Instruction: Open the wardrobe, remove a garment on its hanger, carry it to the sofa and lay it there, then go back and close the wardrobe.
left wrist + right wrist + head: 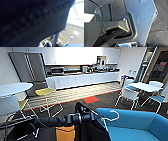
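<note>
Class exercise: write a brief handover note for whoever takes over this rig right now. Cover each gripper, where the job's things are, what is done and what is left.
Left gripper: carries the black garment on its white hanger; fingers closed on the hanger.
Right gripper: fingers open.
Sofa: blue, ahead to the right, beside the hanging garment.
Done: garment taken out and brought to the sofa.
Left: lay the garment on the sofa, then return and close the wardrobe.

You see the garment [91,130] cut off at the head view's lower edge | it hides the hanger [110,117] except the hook | sofa [135,124] runs past the right edge | your left gripper [86,116]: closed on the hanger
</note>
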Available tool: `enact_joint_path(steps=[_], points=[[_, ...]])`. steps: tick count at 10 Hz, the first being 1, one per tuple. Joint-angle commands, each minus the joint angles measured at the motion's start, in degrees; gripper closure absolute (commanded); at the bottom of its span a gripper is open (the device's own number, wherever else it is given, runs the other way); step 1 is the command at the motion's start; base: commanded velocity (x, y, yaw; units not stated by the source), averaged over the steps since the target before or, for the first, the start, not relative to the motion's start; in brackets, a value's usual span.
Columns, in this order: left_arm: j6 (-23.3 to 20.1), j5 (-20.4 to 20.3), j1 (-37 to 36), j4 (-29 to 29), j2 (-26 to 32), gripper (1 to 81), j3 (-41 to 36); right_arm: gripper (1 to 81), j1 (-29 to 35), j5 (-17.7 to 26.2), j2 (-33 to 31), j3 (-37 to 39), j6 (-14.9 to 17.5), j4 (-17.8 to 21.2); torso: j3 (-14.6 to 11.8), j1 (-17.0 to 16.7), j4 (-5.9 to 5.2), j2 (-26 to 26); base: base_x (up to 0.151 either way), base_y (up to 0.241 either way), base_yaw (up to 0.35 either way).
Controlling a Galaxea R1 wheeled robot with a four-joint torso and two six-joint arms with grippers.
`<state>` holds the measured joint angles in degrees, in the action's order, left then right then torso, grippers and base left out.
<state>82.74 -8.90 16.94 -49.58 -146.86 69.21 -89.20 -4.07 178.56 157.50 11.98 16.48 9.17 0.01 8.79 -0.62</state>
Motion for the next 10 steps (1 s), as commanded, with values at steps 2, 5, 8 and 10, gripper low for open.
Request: enact_joint_path(steps=[2, 5, 8, 10], points=[[-0.74, -0.59, -7.32, -1.66, -0.46, 81.1, -1.52, 1.0, 1.34, 3.54, 0.34, -0.63, 0.23, 0.13, 0.00, 0.00, 0.00, 0.00, 0.000, 0.000, -0.339], [-0.65, -0.51, -6.79, -2.44, 0.07, 81.1, -1.44, 1.0, 1.43, 3.54, 0.34, -0.63, 0.15, 0.13, 0.00, 0.00, 0.00, 0.00, 0.000, 0.000, -0.339], [-0.65, -0.59, -6.26, -2.80, 0.86, 81.1, -1.70, 1.0, 1.51, 3.54, 0.34, -0.63, 0.15, 0.13, 0.00, 0.00, 0.00, 0.00, 0.000, 0.000, -0.339], [-0.74, -0.59, -6.00, -2.97, 1.83, 81.1, -2.23, 1.0, 1.52, 3.54, 0.34, -0.63, 0.15, 0.04, 0.00, 0.00, 0.00, 0.00, 0.000, 0.000, -0.339]])
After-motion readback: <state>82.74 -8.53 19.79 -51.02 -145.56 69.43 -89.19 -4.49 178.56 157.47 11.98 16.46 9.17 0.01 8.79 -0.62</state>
